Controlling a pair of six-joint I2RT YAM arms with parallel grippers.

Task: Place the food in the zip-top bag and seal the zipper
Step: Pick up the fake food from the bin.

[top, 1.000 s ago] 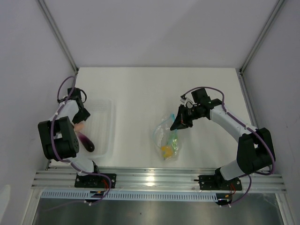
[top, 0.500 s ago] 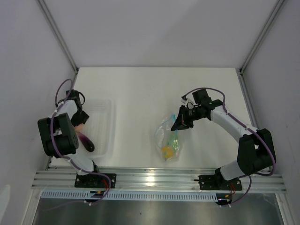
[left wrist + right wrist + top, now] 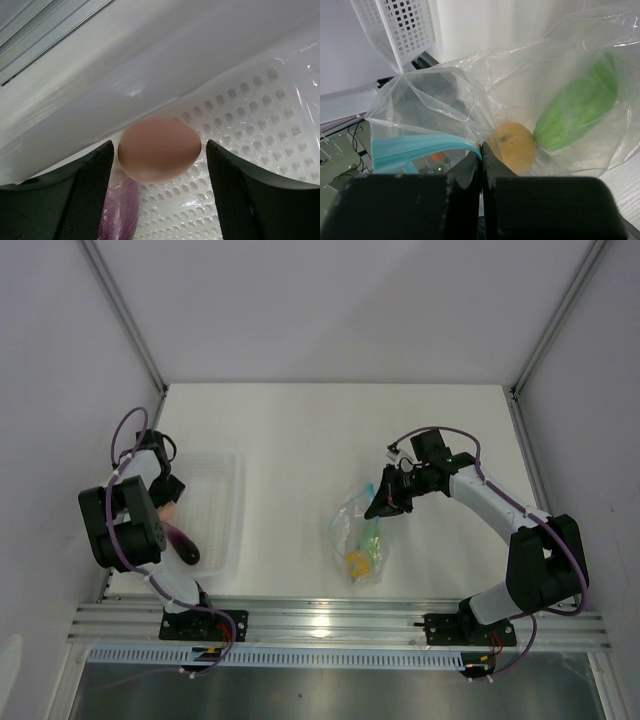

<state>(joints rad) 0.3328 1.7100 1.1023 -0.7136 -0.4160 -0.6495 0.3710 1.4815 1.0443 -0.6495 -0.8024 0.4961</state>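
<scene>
The right gripper (image 3: pixel 481 167) is pinched together on the bag's (image 3: pixel 358 535) mouth edge, at the zipper's (image 3: pixel 415 146) end. The green piece (image 3: pixel 580 107) and yellow piece (image 3: pixel 512 145) lie inside. The bag sits mid-way across the table (image 3: pixel 300 440), well apart from the basket (image 3: pixel 260 120) at the left edge. There the left gripper (image 3: pixel 160 150), fingers apart, straddles the pink piece (image 3: pixel 159 157) by the basket's wall, with the purple piece (image 3: pixel 117 215) just beside.

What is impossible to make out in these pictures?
Pink piece: left wrist view, blurred, too near the lens.
Purple piece: left wrist view, cut off by the bottom edge.
Zipper: right wrist view, one end hidden behind the right pincer.
</scene>
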